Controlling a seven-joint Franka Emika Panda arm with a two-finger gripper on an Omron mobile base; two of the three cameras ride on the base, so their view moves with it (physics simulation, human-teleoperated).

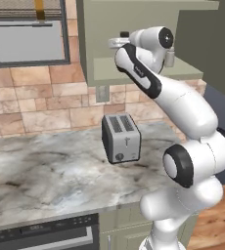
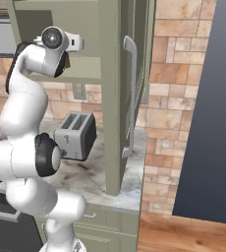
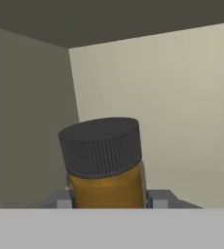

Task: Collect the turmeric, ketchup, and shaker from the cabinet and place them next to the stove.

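A: Where is the turmeric (image 3: 105,171) shown?

B: In the hand view it is seen close up, upright, with amber contents below a dark ribbed lid. It is set inside the cabinet (image 3: 172,97), whose pale back wall and darker side wall are seen behind it, meeting in a corner to its left.

A: How is the gripper (image 3: 108,198) drawn?

B: Its two grey fingertips (image 3: 64,199) are shown pressed against either side of the jar, just below the lid. The jaws are thus narrowed onto the turmeric, which is held between them.

A: What is marked in the left base view?

B: The white arm (image 1: 183,107) is shown rising from the lower right and reaching up into the open cabinet (image 1: 148,73). The shaker (image 1: 169,57), a small grey cylinder, is seen on the shelf just right of the wrist.

A: And lower down?

B: A silver toaster (image 1: 121,138) is seen on the marble counter (image 1: 46,171), against a brick backsplash (image 1: 36,97).

A: What is added by the right base view?

B: The cabinet door (image 2: 134,88) is seen swung open, edge-on, with a long pale handle (image 2: 131,93). The toaster (image 2: 76,135) is seen beside the arm's elbow. A dark wall (image 2: 213,108) is shown to the right.
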